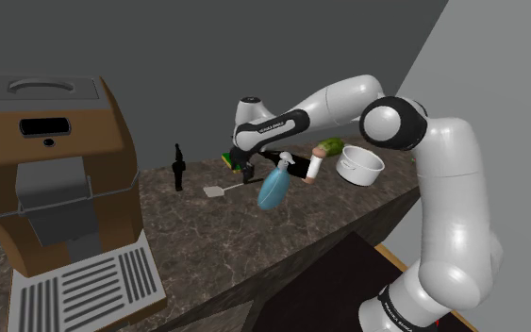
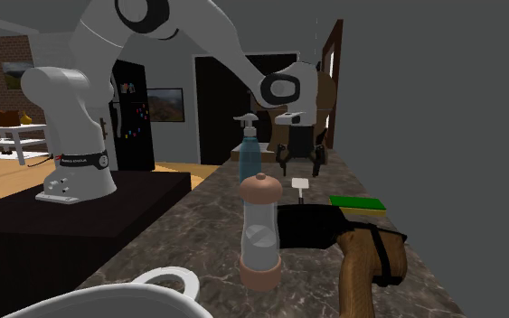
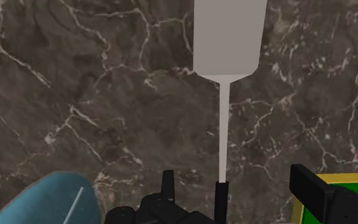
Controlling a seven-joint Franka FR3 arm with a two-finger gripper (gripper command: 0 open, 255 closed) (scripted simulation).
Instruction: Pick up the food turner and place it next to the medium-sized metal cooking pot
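shoulder view: arm arched up from the stand at lower right, elbow high, forearm stretched left & wrist bent down. that put the gripper (image 1: 246,175) low over the counter (image 1: 282,236), at the handle end of the food turner (image 1: 218,191). the food turner lay flat on dark veined marble, pale blade toward the brown coffee machine (image 1: 56,160). it sat between a small black bottle-shaped thing (image 1: 178,168) & a blue spray bottle (image 1: 274,186). the white pot (image 1: 360,166), w/ side handles, stood toward the counter's right end, well apart from the food turner. its inside looked plain white. grey walls behind.

second ext. view: arm reached in from the left over the counter. room had a wood floor, a black fridge (image 2: 135,117) & brick at far left. a pepper mill (image 2: 260,230) stood upright in front, pot rim at the bottom edge. a green sponge (image 2: 358,202) lay flat to the right of the food turner's blade.

wrist view: fingers (image 3: 168,184) stood apart, one on each side of the thin handle. the dark handle tip sat between them, neither seen touching it. blade lay ahead of the gripper. spray bottle was beside one finger, sponge beside the other.
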